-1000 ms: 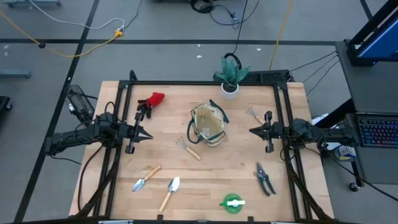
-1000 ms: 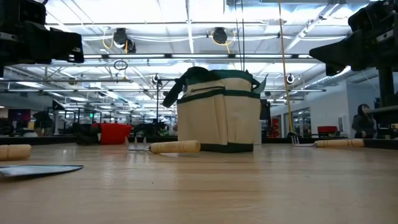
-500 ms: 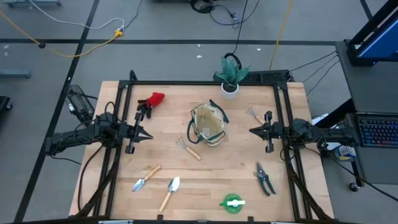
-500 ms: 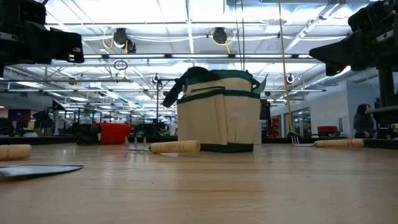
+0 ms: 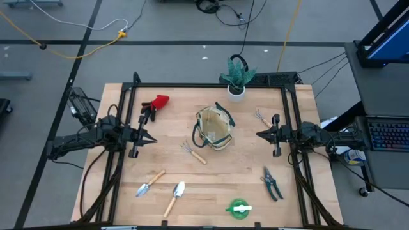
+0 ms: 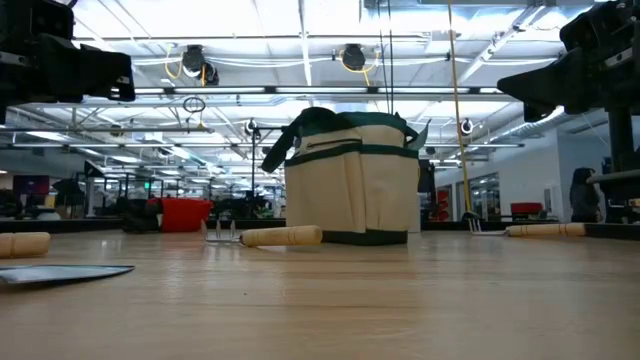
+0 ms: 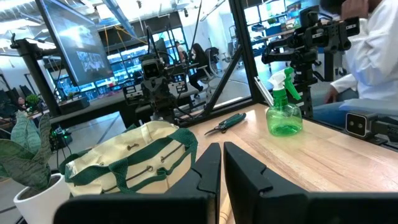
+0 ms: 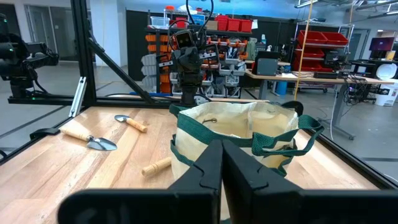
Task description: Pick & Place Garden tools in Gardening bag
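The tan canvas bag with green trim (image 5: pixel 214 128) stands upright and open at the table's middle; it also shows in the low view (image 6: pixel 350 180). My left gripper (image 5: pixel 152 137) hovers left of the bag, shut and empty, pointing at it (image 7: pixel 222 149). My right gripper (image 5: pixel 259 134) hovers right of the bag, shut and empty (image 8: pixel 222 146). On the table lie a hand rake (image 5: pixel 192 152), two trowels (image 5: pixel 149 183) (image 5: pixel 174 197), dark pruning shears (image 5: pixel 271 183), a red-and-black piece (image 5: pixel 155 104), a green spray bottle (image 5: pixel 239 207) and a small wooden-handled tool (image 5: pixel 262 117).
A green plant in a white pot (image 5: pixel 236 80) stands at the far edge behind the bag. Black frame rails (image 5: pixel 131 115) (image 5: pixel 291 121) run along the table's left and right sides. A person in white (image 7: pixel 373 56) sits beyond the table.
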